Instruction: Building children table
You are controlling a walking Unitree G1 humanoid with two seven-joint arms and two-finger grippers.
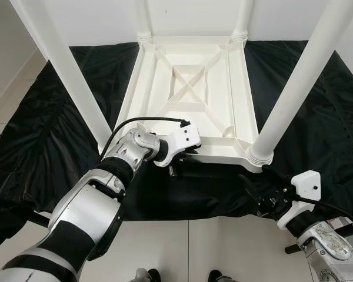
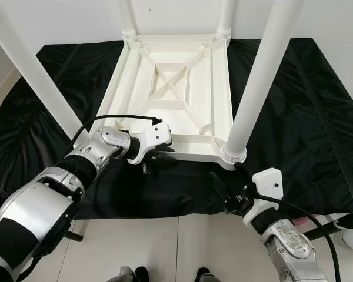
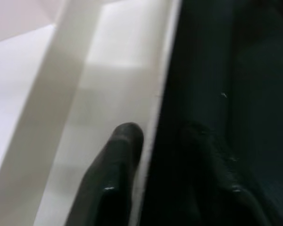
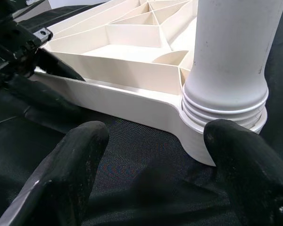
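Observation:
A white children's table [image 1: 242,88] lies upside down on a black cloth, with white legs standing up from its corners. My left gripper [image 1: 185,163] is at the near rim of the tabletop, open astride it. One finger [image 3: 118,165] lies inside the rim [image 3: 132,89] and the other sits outside, against the cloth. My right gripper [image 1: 256,187] is open just in front of the base of the near right leg [image 4: 231,61]. Its two fingers [image 4: 70,165] are spread wide and touch nothing. The near left leg [image 1: 65,70] rises beside my left arm.
The black cloth [image 1: 53,135] spreads well beyond the table on both sides. Pale tiled floor [image 1: 217,247] lies in front of it, and a white wall stands behind. The two far legs [image 1: 242,20] stand close to that wall.

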